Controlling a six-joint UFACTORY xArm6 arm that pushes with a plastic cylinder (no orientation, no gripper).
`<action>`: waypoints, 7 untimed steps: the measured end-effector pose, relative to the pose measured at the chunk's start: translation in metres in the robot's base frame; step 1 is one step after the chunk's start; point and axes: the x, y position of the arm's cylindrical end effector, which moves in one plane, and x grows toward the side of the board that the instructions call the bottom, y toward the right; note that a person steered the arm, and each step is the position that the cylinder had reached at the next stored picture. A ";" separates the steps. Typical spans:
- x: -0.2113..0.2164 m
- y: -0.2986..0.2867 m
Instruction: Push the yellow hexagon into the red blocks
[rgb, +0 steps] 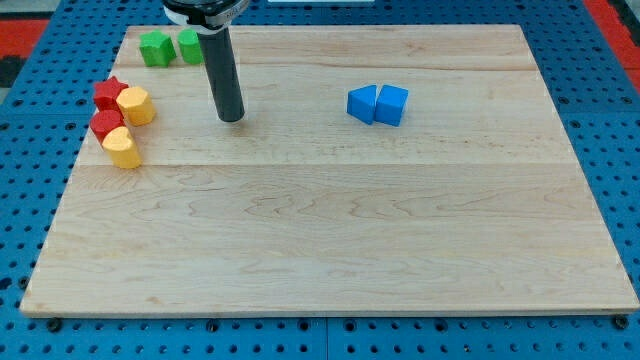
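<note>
A yellow hexagon (135, 104) lies near the board's left edge, touching a red star-like block (109, 93) on its left. Below them a second red block (106, 125) touches a second yellow block (122, 147), which looks rounded. My tip (232, 117) rests on the board to the right of this cluster, about a hundred pixels from the yellow hexagon and apart from every block.
Two green blocks (155, 48) (189, 46) sit at the top left, just left of the rod. Two blue blocks (362, 103) (391, 104) touch each other right of centre. The wooden board (330, 230) lies on a blue pegboard.
</note>
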 end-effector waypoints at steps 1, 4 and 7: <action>-0.003 0.000; -0.011 0.000; -0.011 0.004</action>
